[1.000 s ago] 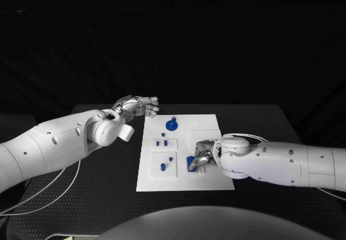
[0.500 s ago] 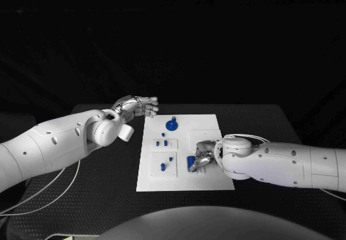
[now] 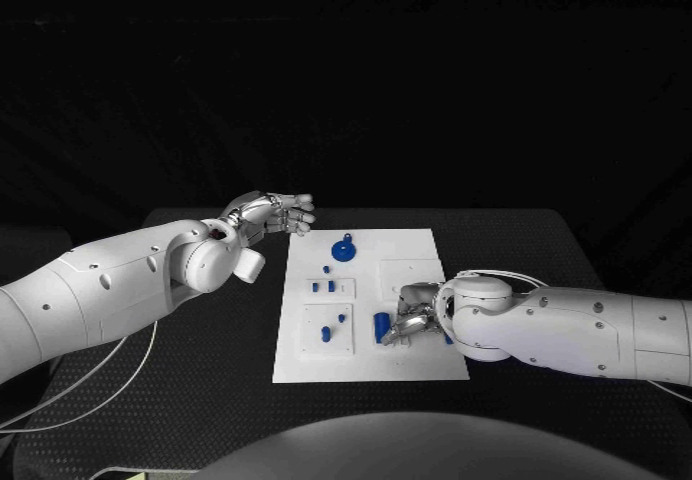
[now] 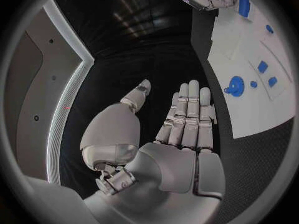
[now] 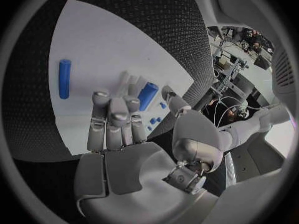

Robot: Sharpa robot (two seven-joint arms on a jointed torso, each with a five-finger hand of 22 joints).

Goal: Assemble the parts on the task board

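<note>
Right silver hand [image 3: 414,322] over the white rectangular task board [image 3: 433,245], fingers apart, touching a blue cylindrical peg [image 5: 147,95] near its middle.
I'd close gently, keeping the peg level; left silver hand [image 3: 274,212] waits spread, far-left.

The task board [image 3: 433,250] looks smooth, matt white; the blue parts [image 3: 343,249] on it seem plain plastic. Both arms wear glossy white shells, the hands bare silvery metal. The black table [image 3: 188,330] shows a rough, woven-looking mat
</note>
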